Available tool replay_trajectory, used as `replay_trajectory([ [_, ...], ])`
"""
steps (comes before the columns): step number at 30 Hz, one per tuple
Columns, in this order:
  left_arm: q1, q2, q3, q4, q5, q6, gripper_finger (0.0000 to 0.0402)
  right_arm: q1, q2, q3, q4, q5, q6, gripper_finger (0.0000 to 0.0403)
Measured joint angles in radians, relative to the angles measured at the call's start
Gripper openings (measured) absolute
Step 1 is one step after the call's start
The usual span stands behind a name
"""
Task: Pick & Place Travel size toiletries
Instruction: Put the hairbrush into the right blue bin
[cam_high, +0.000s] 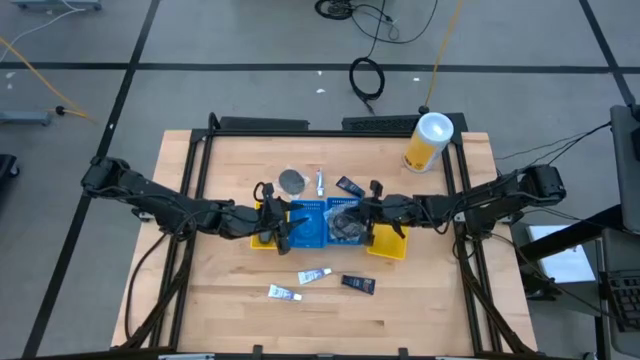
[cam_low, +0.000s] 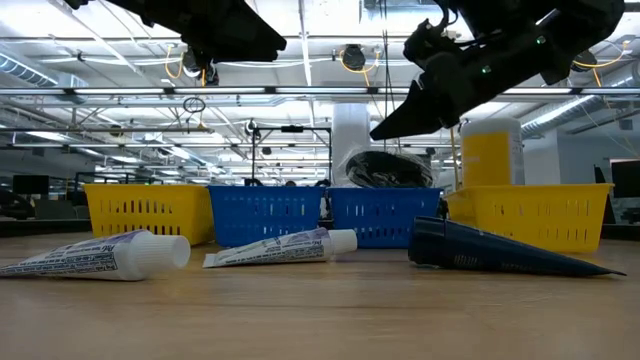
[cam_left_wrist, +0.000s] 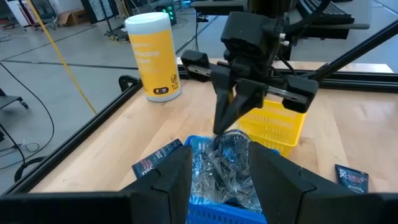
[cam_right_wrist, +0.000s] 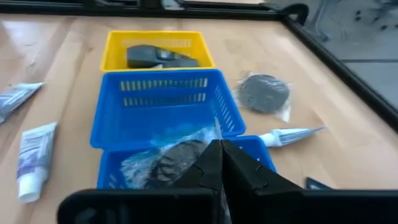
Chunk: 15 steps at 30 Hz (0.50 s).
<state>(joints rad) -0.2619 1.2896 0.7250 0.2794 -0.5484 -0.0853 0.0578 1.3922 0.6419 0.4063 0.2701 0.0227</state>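
Right gripper (cam_high: 352, 213) is pinching the wrapped bundle (cam_right_wrist: 168, 158) over the blue bin (cam_high: 345, 236); left gripper (cam_high: 287, 228) is hovering beside it, fingers parted, grasping nothing.

Four cameras, one shared cluster of bins

We look straight down on the whole table (cam_high: 230, 310), level across its top, and closely from each wrist; every view shares the blue bin (cam_high: 310, 222) holding the clear-wrapped dark bundle (cam_left_wrist: 224, 163), the wrists facing opposite ways.
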Motion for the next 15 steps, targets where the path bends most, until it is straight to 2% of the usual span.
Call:
replay_trajectory([
  [6, 0.0, 0.0, 0.0, 0.0, 0.0, -0.002, 0.0159, 0.0, 0.0, 0.0, 0.006, -0.01, -0.006, 0.0028],
  [13, 0.0, 0.0, 0.0, -0.001, 0.0, -0.002, 0.0159, 0.0, 0.0, 0.0, 0.082, 0.009, -0.036, 0.0098],
  [15, 0.0, 0.0, 0.0, -0.002, 0.0, -0.002, 0.0159, -0.001, -0.001, 0.0, 0.093, -0.038, -0.035, 0.0115],
])
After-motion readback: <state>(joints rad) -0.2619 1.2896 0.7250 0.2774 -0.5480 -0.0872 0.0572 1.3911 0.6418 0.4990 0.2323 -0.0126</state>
